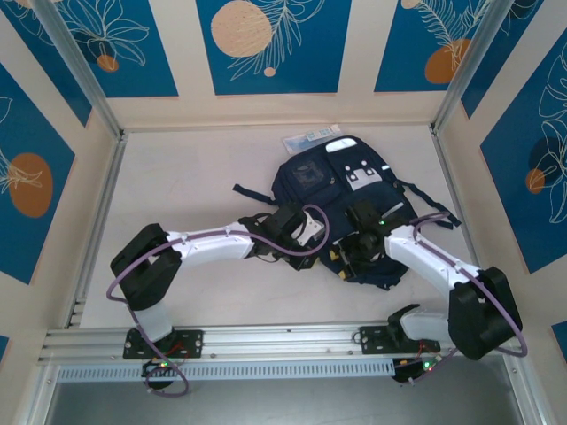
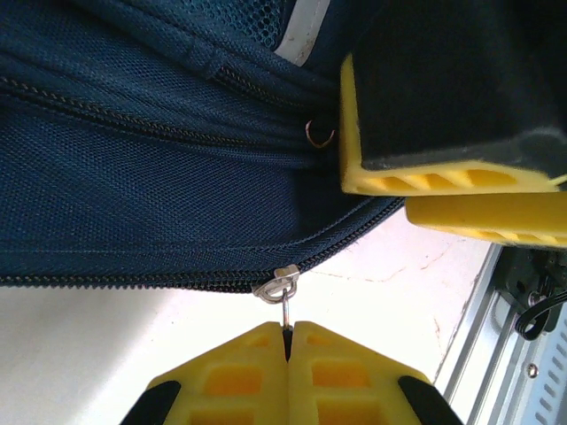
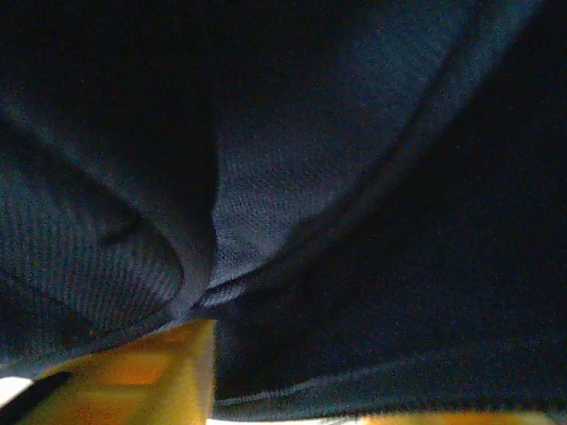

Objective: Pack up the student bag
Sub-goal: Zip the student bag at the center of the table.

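The big navy striped fabric backpack (image 1: pixel 354 190) lies on the white table (image 1: pixel 195 177), its small silver zipper pull (image 2: pixel 282 288) pinched in the clenched left gripper (image 2: pixel 288 335) (whether the right gripper (image 1: pixel 353 248), deep in the folds, holds anything I can't tell), so a skewed tug could slip off or jam the teeth.

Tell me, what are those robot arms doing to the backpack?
Two robot arms are busy with the student bag lying on the table. The left tool is shut on the bag's zipper pull. The right tool is up against the fabric close beside it; whether it grips any cloth is unclear.
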Robot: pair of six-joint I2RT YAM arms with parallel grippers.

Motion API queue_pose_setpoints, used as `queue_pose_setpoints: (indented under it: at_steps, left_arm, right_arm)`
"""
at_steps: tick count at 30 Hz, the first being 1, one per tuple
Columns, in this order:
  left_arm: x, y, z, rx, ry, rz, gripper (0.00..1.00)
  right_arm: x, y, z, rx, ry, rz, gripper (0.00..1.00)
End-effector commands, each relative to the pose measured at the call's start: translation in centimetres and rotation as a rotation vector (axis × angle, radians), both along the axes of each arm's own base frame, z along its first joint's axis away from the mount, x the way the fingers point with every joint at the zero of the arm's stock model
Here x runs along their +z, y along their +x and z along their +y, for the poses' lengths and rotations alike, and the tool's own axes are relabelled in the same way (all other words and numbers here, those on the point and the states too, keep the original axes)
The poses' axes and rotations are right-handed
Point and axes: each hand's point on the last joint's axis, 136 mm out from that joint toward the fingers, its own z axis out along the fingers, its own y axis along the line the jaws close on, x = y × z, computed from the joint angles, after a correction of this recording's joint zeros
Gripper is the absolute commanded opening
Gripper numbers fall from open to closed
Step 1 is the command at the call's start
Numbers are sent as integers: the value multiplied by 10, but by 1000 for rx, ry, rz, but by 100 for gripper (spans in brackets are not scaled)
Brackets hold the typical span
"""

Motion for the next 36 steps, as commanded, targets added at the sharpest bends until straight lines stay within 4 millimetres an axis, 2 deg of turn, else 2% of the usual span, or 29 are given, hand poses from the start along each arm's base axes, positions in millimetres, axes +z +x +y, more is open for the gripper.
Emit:
queue_pose_setpoints:
  at_steps: [1,6,10,19,22,25,29,33,36]
  left_arm:
    - [5,-12,-2,-36,0,28,0]
    - [-4,1,13,0,50,8,0]
    - [-10,15,28,37,72,5,0]
    - [-17,52,52,116,110,-18,0]
    - [-18,67,63,157,133,-33,0]
    - [-17,83,76,204,145,-39,0]
    - [-17,98,90,251,151,-33,0]
    - [-19,102,99,273,155,-23,0]
    - [-17,100,100,285,141,-11,0]
  right_arm:
    - [-5,2,-15,41,-102,1,28]
    - [-3,3,-26,56,-135,-26,1]
    - [-1,3,-32,62,-130,-50,0]
    - [0,0,-26,145,-57,-102,0]
    - [5,-3,-36,186,-106,-117,0]
    - [7,-3,-36,213,-94,-136,0]
    - [7,2,-24,261,-20,-192,0]
    - [7,4,-16,309,21,-213,0]
    - [14,11,4,409,116,-274,0]
